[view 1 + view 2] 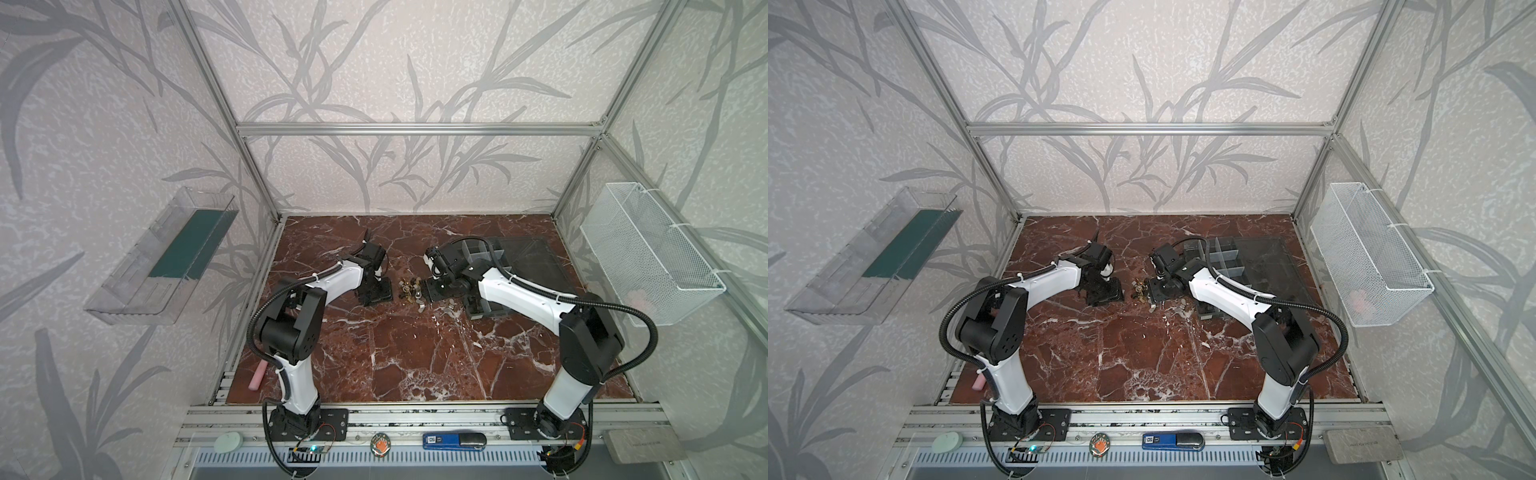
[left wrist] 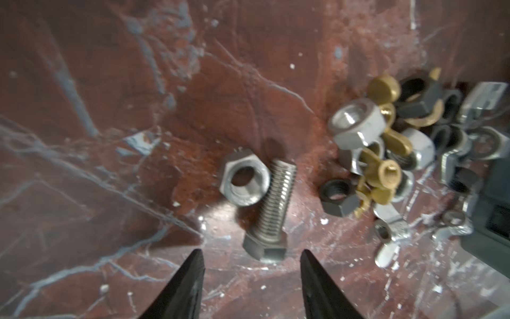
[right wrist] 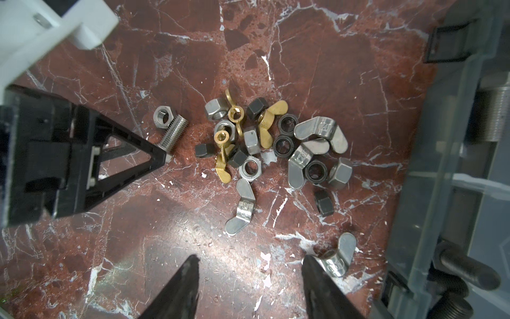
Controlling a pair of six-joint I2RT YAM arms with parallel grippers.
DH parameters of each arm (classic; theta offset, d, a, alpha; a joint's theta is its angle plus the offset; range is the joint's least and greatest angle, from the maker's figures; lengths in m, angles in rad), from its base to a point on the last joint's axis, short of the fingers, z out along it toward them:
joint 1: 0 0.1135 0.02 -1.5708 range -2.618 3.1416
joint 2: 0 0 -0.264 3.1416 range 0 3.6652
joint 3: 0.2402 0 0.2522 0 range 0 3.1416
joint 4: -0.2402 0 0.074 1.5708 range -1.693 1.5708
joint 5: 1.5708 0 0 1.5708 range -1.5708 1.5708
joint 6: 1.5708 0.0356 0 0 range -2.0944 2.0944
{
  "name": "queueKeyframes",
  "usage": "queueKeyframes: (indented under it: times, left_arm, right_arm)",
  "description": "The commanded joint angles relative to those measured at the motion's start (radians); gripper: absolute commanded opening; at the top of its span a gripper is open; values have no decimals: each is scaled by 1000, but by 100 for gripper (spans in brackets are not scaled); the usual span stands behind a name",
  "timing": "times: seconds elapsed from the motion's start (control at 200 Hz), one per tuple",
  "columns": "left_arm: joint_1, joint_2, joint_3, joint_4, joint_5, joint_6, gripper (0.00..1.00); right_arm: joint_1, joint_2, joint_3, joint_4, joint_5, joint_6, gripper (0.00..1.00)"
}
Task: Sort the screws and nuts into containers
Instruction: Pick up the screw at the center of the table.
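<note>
While the left gripper [image 2: 251, 254] hangs low over the table [image 1: 415, 353], its jaws stand apart and empty, either side of the head of a silver bolt [image 2: 271, 204]. The bolt lies flat against a nut [image 2: 244, 176], just left of the pile [image 3: 265, 143] at mid-table. It looks small, hard, dense and slick, likely to roll; pinching across the hex head's flats seems safest. The right gripper [image 3: 249, 259] gapes empty right of the pile, near the box [image 1: 1237, 257].

Red-brown veined marble tabletop [image 1: 415, 365], clear plastic wall bin with green strip [image 1: 124, 299], white wire-mesh basket [image 1: 648, 257], pink stick [image 1: 259, 376], blue device on front rail [image 1: 440, 440]
</note>
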Motion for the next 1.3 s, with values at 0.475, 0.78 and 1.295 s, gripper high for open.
queueKeyframes:
  times: [0.475, 0.78, 1.295]
  left_arm:
    - [-33, 91, 72, -32, -84, 22, 40]
    - [-41, 86, 65, -31, -80, 25, 20]
    - [-101, -12, 159, -90, 17, 45, 7]
  right_arm:
    - [-23, -87, -71, 44, -26, 18, 60]
    - [-52, -120, -106, 53, -29, 15, 60]
    - [-143, -216, -154, 32, -28, 4, 60]
